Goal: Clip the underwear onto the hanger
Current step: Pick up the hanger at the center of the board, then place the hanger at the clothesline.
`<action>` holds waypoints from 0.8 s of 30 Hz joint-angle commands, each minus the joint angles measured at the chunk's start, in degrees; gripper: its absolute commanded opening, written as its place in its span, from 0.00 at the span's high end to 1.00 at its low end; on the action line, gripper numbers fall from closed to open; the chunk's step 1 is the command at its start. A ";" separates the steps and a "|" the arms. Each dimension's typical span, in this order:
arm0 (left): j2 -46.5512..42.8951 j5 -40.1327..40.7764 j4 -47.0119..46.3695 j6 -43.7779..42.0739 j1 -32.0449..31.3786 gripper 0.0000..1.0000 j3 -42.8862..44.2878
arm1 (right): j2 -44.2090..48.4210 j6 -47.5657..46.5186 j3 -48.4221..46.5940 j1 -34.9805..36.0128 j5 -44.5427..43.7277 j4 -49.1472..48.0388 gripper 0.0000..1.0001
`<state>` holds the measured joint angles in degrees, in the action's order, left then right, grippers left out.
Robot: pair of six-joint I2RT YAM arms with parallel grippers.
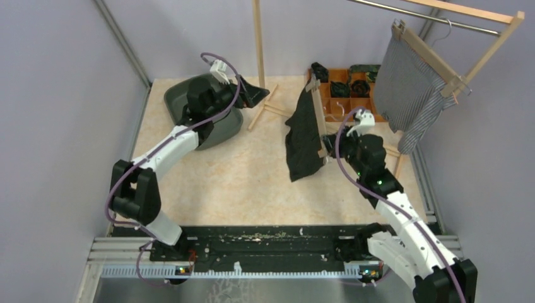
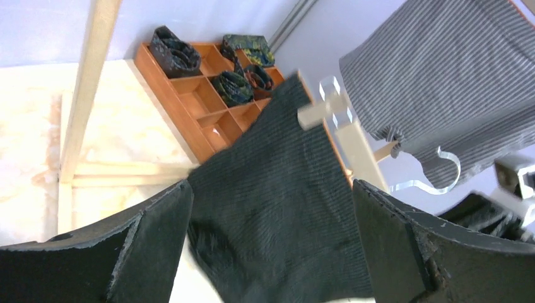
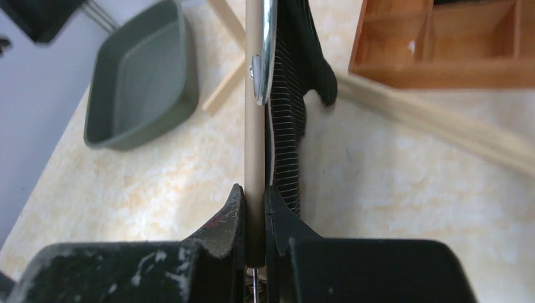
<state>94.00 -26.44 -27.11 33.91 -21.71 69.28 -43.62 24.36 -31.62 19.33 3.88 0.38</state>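
The black underwear (image 1: 303, 136) hangs from a wooden hanger (image 1: 319, 117) held tilted above the table. My right gripper (image 1: 329, 155) is shut on the hanger's lower end; in the right wrist view its fingers (image 3: 235, 208) pinch the pale bar (image 3: 253, 126), with a metal clip (image 3: 265, 50) and the black underwear (image 3: 289, 132) beside it. My left gripper (image 1: 254, 95) stands wide open to the left of the garment, apart from it. In the left wrist view the underwear (image 2: 277, 208) shows beyond the open gripper (image 2: 271, 186), below a clear clip (image 2: 334, 104) on the hanger (image 2: 356, 145).
A grey bin (image 1: 205, 110) lies under the left arm. An orange compartment box (image 1: 347, 95) with rolled garments sits at the back. A grey striped garment (image 1: 410, 95) hangs on another hanger from the wooden rack (image 1: 479, 16), whose post (image 1: 258, 44) and feet stand mid-table.
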 commanded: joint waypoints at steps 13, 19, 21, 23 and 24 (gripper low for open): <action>-17.32 12.05 14.94 -7.64 -8.93 0.00 -13.06 | -20.79 -12.10 -38.75 -0.15 -5.55 0.30 1.00; -21.05 13.24 14.96 -6.90 -10.03 0.00 -16.92 | -28.33 -14.65 -50.09 -0.15 -6.71 0.63 1.00; -22.47 13.59 14.97 -6.68 -10.17 0.00 -18.13 | -30.82 -15.34 -54.03 -0.49 -6.82 1.20 1.00; -23.76 14.32 14.63 -6.42 -10.30 0.00 -19.63 | -33.01 -15.52 -57.62 -1.12 -6.59 1.51 1.00; -24.43 14.56 14.41 -6.36 -10.28 0.00 -20.35 | -33.95 -15.50 -59.87 -1.48 -6.46 1.72 1.00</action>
<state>72.71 -13.80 -12.32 27.20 -31.55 51.20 -75.33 10.81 -82.74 18.87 -1.89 5.30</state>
